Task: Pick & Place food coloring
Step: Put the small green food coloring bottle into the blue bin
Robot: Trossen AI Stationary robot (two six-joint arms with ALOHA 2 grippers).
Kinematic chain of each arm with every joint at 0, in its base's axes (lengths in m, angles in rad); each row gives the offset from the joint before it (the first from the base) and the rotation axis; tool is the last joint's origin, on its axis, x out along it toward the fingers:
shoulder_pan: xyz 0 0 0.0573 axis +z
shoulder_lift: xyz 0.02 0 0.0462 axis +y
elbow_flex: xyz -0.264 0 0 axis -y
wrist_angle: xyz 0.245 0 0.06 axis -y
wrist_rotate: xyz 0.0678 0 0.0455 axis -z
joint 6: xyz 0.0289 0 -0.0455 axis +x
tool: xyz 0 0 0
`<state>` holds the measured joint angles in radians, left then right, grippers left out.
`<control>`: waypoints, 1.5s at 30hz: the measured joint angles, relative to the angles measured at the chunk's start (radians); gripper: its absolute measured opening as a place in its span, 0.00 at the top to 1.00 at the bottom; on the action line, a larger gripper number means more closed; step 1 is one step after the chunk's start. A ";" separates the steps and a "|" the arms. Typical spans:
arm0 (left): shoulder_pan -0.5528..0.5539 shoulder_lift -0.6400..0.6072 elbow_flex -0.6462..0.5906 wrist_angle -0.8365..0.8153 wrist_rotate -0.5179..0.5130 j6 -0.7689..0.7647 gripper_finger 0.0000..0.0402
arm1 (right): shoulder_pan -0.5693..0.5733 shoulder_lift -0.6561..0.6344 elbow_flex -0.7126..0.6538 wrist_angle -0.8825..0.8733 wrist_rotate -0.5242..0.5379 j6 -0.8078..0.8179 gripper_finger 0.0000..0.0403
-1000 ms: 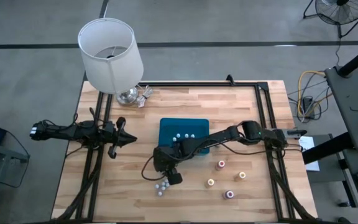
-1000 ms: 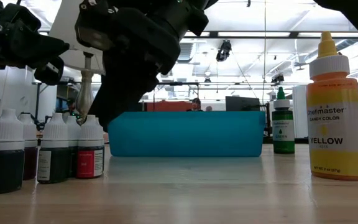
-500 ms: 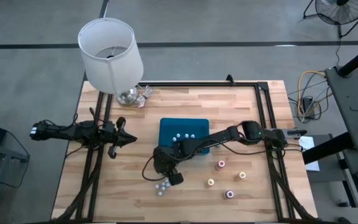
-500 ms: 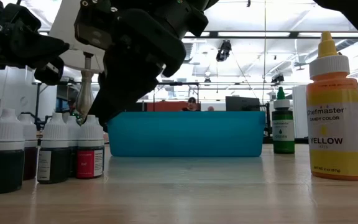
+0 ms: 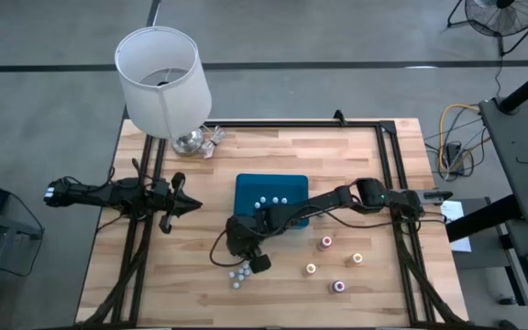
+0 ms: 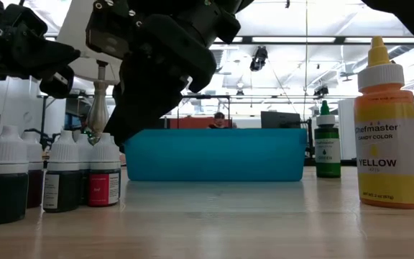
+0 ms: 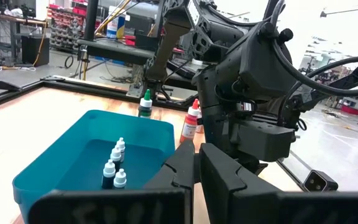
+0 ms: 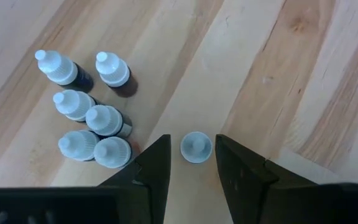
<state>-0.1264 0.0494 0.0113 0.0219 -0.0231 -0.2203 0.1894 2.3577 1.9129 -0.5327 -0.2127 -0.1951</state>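
While the right gripper (image 8: 192, 163) hangs over the table (image 5: 356, 156) with jaws parted, one white-capped food coloring bottle (image 8: 196, 147) stands between its fingertips, untouched, six more clustered just beside, left gripper (image 5: 191, 205) closed, well apart.

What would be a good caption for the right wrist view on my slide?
Right gripper open around one white-capped bottle standing apart from a cluster of six similar bottles on the wooden table.
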 joint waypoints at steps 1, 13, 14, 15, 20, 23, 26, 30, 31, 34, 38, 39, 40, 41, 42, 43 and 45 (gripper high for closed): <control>0.000 0.000 0.000 0.000 0.000 0.000 1.00 | 0.000 0.000 0.000 0.000 0.000 -0.001 0.73; 0.000 0.000 0.000 0.000 0.000 0.000 1.00 | 0.000 0.000 0.000 0.001 -0.001 -0.015 0.88; 0.000 0.000 0.000 0.000 0.000 0.000 1.00 | 0.000 0.000 0.000 0.001 -0.001 -0.014 0.89; 0.000 0.000 0.000 0.000 0.000 0.000 1.00 | 0.000 0.000 0.000 0.003 -0.002 -0.015 0.90; 0.000 0.000 0.000 0.000 0.000 0.000 1.00 | -0.001 0.000 0.000 0.004 -0.001 -0.015 0.92; 0.000 0.000 0.000 0.000 0.000 0.000 1.00 | -0.001 0.000 0.000 0.004 0.000 -0.015 0.92; 0.000 0.000 0.000 0.000 0.000 0.000 1.00 | -0.001 0.000 0.000 0.002 0.001 -0.015 0.92; 0.000 0.000 0.000 0.000 0.000 0.000 1.00 | -0.001 0.000 0.001 0.000 0.002 -0.013 0.92; 0.000 0.000 0.000 0.000 0.000 0.000 1.00 | -0.001 0.000 0.003 -0.004 0.003 -0.011 0.92; 0.000 0.000 0.000 0.000 0.000 0.000 1.00 | 0.000 -0.001 0.009 -0.014 0.003 -0.010 0.92; 0.000 0.000 0.000 0.000 0.000 0.000 1.00 | 0.000 -0.008 0.009 -0.018 0.007 -0.007 0.92; 0.000 0.000 0.000 0.000 0.000 0.000 1.00 | 0.000 -0.010 0.009 -0.019 0.008 -0.007 0.92; 0.000 0.000 0.000 0.000 0.000 0.000 1.00 | 0.000 -0.010 0.009 -0.018 0.010 -0.007 0.92; 0.000 0.000 0.000 0.000 0.000 0.000 1.00 | 0.000 -0.010 0.009 -0.019 0.012 -0.007 0.92; 0.000 0.000 0.000 0.000 0.000 0.000 1.00 | 0.000 -0.010 0.009 -0.019 0.013 -0.006 0.92; 0.000 0.000 0.000 0.000 0.000 0.000 1.00 | 0.000 -0.011 0.009 -0.021 0.014 -0.006 0.92; 0.000 0.000 0.000 0.000 0.000 0.000 1.00 | 0.000 -0.011 0.009 -0.022 0.014 -0.003 0.92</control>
<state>-0.1261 0.0494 0.0112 0.0219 -0.0227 -0.2199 0.1898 2.3466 1.9221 -0.5549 -0.1986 -0.1980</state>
